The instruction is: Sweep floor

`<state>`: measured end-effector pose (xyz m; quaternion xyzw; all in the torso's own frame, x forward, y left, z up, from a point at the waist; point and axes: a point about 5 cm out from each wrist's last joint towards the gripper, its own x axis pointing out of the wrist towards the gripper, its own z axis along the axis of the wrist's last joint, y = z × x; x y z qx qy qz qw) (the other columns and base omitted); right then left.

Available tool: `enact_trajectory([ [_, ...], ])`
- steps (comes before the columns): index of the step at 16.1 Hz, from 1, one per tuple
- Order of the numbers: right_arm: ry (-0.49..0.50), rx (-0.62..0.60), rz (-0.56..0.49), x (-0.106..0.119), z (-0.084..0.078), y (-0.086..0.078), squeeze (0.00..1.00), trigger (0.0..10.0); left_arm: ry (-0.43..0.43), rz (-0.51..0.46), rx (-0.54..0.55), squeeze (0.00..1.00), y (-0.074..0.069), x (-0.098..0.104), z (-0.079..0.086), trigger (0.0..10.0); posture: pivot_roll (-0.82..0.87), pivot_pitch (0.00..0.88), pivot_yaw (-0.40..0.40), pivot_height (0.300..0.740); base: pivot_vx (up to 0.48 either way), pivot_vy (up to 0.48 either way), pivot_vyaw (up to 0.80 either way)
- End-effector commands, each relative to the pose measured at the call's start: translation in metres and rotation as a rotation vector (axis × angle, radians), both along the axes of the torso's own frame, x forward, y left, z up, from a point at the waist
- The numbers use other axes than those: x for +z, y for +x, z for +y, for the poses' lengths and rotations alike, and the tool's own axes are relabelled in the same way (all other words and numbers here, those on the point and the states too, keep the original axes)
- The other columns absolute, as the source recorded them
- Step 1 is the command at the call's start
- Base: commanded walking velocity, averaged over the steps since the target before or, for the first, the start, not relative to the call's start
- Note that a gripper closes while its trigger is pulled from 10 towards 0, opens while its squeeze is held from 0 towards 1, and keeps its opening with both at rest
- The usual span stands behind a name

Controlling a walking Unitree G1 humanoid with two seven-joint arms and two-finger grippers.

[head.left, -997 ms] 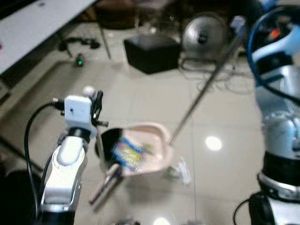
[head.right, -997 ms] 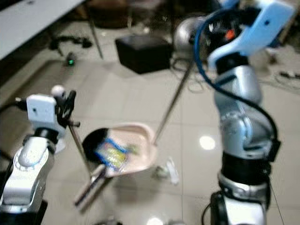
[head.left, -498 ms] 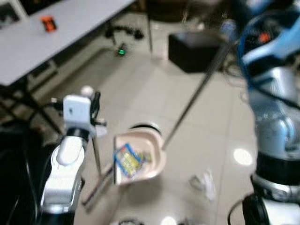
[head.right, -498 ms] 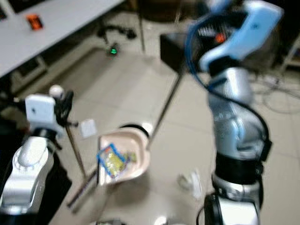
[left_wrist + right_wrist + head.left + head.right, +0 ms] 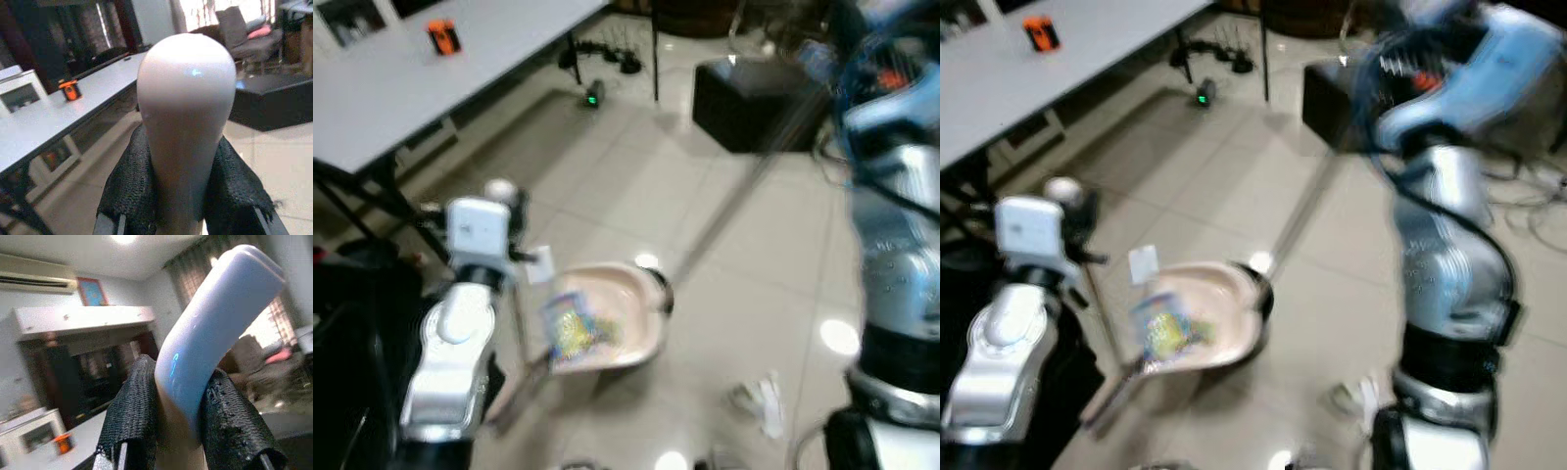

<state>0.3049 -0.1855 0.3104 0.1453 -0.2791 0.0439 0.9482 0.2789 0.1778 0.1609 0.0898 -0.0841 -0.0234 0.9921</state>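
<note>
A pink dustpan (image 5: 628, 315) hangs low over the tiled floor with a blue and yellow wrapper (image 5: 568, 329) inside it. Its long pole (image 5: 734, 201) runs up to a pale blue handle (image 5: 215, 328), and my right gripper (image 5: 1400, 61) is shut on that handle. My left gripper (image 5: 512, 221) is shut on the thin broom stick (image 5: 520, 318), just under its white knob (image 5: 186, 93). The broom head (image 5: 514, 397) rests on the floor beside the dustpan. A crumpled white piece of trash (image 5: 759, 401) lies on the tiles to the dustpan's right.
A grey table (image 5: 401, 83) with an orange object (image 5: 442, 36) stands at the left, its dark legs (image 5: 362, 196) near my left arm. A black box (image 5: 754, 93) sits at the back, beside cables and a green-lit device (image 5: 592, 98). A white paper slip (image 5: 540, 264) lies beside the dustpan.
The camera has swung left, bringing the table into view. The dustpan with the wrapper has drawn away from the crumpled white trash. Both grippers keep their holds.
</note>
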Motion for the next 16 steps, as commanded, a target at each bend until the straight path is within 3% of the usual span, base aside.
enact_trajectory([
  [1, 0.004, 0.040, -0.067, 0.0142, 0.0094, -0.0062, 0.00, 10.0, 0.016, -0.028, 0.009, 0.00, 0.0018, 0.0076, 0.0045, 10.0, -0.03, 0.079, 0.091, 0.740, 0.345, 0.000, -0.80],
  [3, -0.017, 0.035, -0.067, 0.0152, 0.0083, -0.0068, 0.00, 10.0, 0.009, -0.023, 0.012, 0.00, 0.0022, 0.0057, 0.0040, 10.0, -0.03, 0.081, 0.091, 0.740, 0.345, 0.000, -0.61],
  [14, -0.031, 0.014, -0.059, 0.0126, 0.0041, -0.0054, 0.00, 10.0, 0.006, -0.021, 0.037, 0.00, 0.0021, 0.0053, 0.0084, 10.0, -0.03, 0.084, 0.085, 0.740, 0.346, 0.000, 0.00],
  [16, -0.038, 0.007, -0.061, 0.0115, 0.0045, -0.0049, 0.00, 10.0, 0.001, -0.014, 0.044, 0.00, 0.0013, 0.0025, 0.0096, 10.0, -0.02, 0.084, 0.084, 0.740, 0.000, 0.000, 0.00],
])
